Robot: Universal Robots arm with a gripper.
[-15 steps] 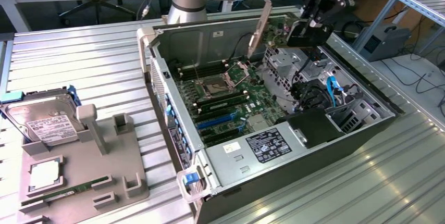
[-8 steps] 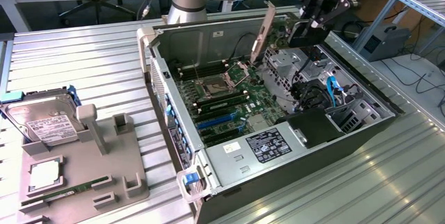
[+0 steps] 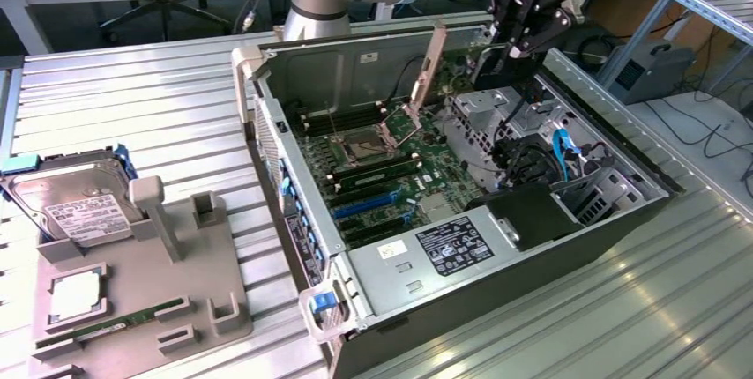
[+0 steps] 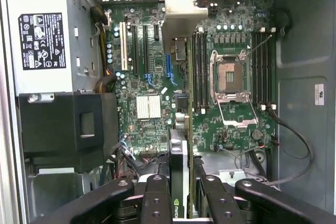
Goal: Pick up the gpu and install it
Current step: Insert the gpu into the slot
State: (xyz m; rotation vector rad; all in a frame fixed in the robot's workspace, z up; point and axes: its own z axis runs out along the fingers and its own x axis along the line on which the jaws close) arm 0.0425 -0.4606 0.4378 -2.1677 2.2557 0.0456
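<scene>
Gpu (image 4: 177, 156) clamped edge-on in the claw (image 4: 182, 184), long axis running out to its silver bracket (image 4: 181, 17) over the motherboard (image 4: 147, 77).

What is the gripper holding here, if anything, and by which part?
The gripper holds the thin black gpu card edge-on. Its fingers pinch the card's two flat faces, away from the silver bracket end.

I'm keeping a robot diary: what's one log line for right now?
gripper: shut on gpu | position: edge-on over motherboard | case: open
</scene>
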